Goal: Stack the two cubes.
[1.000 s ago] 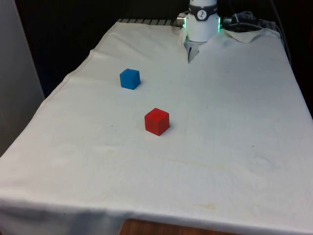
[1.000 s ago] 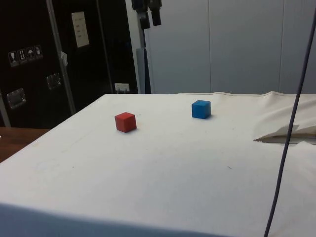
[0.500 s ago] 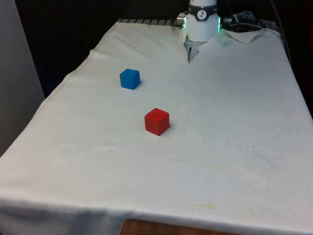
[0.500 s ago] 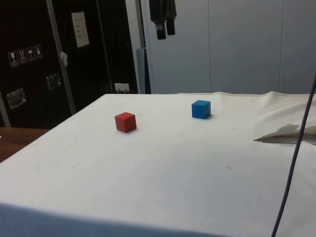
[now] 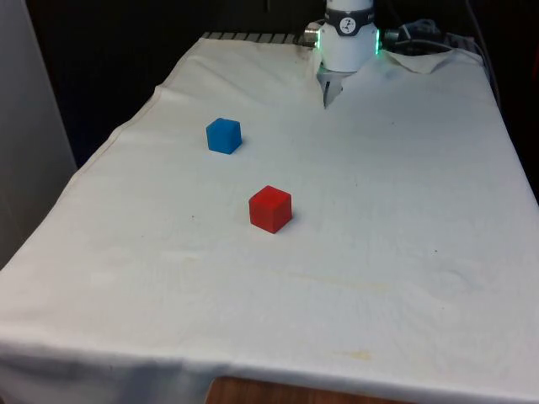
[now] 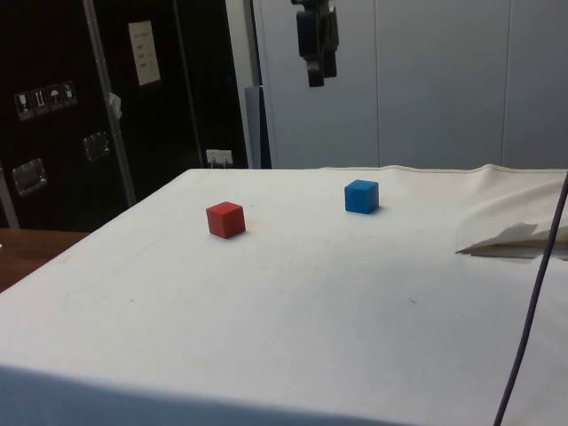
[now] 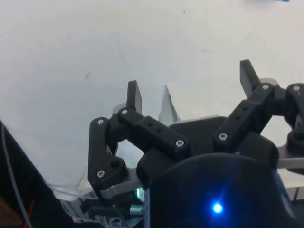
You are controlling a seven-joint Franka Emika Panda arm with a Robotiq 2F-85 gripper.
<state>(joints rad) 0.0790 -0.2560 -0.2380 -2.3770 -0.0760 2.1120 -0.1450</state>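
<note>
A blue cube [image 5: 224, 135] rests on the white cloth toward the front view's left; in the side view the blue cube [image 6: 361, 196] sits further back than the red one. A red cube [image 5: 270, 209] stands alone near the table's middle, and the side view has this red cube [image 6: 225, 219] nearer the table's edge. The two cubes are well apart. My gripper [image 6: 317, 73] hangs high above the table, over the stretch between the cubes and closer to the blue one. In the wrist view my gripper [image 7: 191, 85] is open with nothing between its fingers.
The white cloth [image 5: 379, 252] covers the whole table and bunches into a fold [image 6: 510, 240] near the robot's base [image 5: 348, 38]. A dark cable [image 6: 532, 302] hangs down at the side view's right. Dark cabinets [image 6: 89, 106] stand beyond the table.
My gripper has travelled across the side view from above the red cube toward the blue cube and has come lower. Both cubes stayed put.
</note>
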